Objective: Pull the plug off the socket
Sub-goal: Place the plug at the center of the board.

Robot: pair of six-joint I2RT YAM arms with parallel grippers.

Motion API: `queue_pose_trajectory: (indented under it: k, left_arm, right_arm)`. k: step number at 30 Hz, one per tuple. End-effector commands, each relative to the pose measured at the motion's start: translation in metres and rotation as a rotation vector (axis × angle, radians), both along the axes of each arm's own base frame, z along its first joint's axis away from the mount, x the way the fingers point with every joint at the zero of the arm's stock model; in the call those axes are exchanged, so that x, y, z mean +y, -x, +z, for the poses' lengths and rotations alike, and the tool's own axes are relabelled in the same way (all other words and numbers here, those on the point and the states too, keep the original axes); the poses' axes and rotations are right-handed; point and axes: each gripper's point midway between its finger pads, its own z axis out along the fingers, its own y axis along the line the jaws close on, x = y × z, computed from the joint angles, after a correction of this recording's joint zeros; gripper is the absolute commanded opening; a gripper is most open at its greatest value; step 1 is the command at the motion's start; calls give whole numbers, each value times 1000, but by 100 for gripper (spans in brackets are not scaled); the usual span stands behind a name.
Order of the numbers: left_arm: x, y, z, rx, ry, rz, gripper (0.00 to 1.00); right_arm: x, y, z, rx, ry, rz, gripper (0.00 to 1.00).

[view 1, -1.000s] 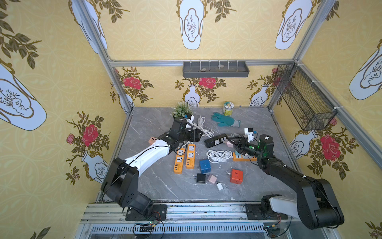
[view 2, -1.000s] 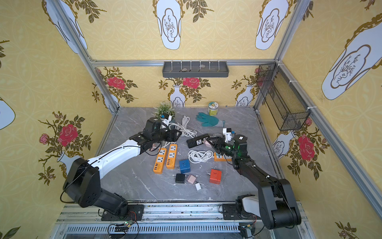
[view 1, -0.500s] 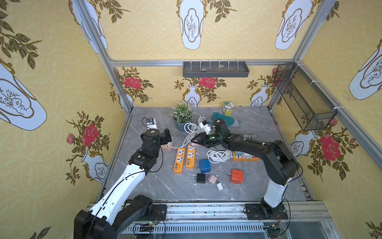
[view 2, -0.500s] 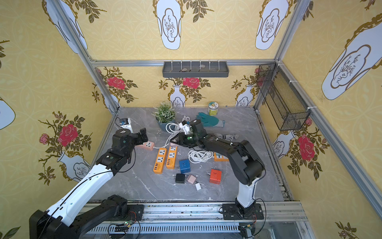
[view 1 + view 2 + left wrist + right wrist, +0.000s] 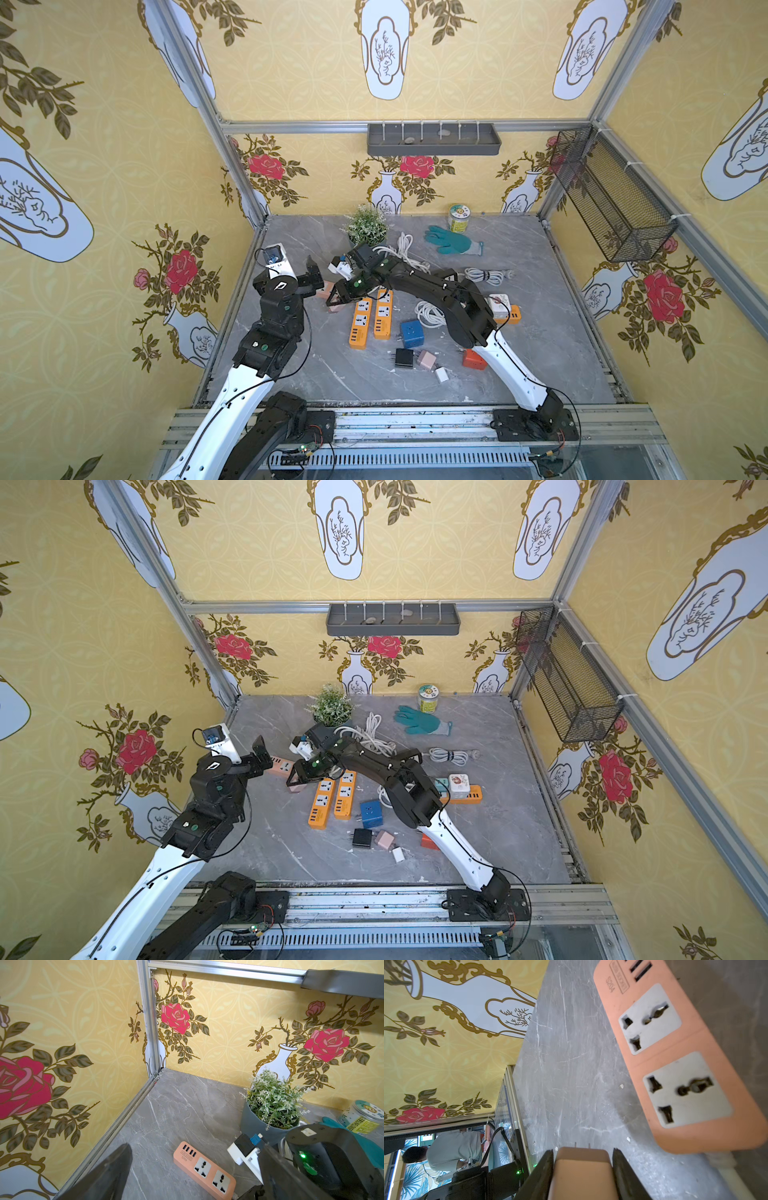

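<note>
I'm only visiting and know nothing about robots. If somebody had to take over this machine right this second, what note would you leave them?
Left pincer: open and empty, poised over the pink power strip.
Right pincer: shut on the pink plug, held clear of the strip.
Strip: lying flat on the table, both sockets empty.
Done: the plug is out of its socket.
Left: probably just setting the plug down and drawing both arms back.
</note>
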Motion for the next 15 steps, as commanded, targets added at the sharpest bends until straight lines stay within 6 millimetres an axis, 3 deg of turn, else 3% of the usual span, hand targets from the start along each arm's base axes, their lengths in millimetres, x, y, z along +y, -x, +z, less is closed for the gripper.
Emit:
queue_pose_trajectory:
  k: [1,6,9,12,15]
  left_arm:
    - [1,1,-1,-5,0,2,100]
    - [-5,-2,-2,-7,39,-24,100]
    - [-8,-3,-1,-7,56,-37,100]
    - [-13,-3,2,-14,74,-62,100]
    - [-21,-3,7,-32,98,-114,100]
  right_arm:
    - [4,10,-6,-20,36,27,51]
    - [10,16,-5,-82,54,35,70]
    - [7,15,1,-127,66,30,73]
    - [-1,8,23,-206,60,5,74]
    - [-24,-1,61,-361,43,-58,73]
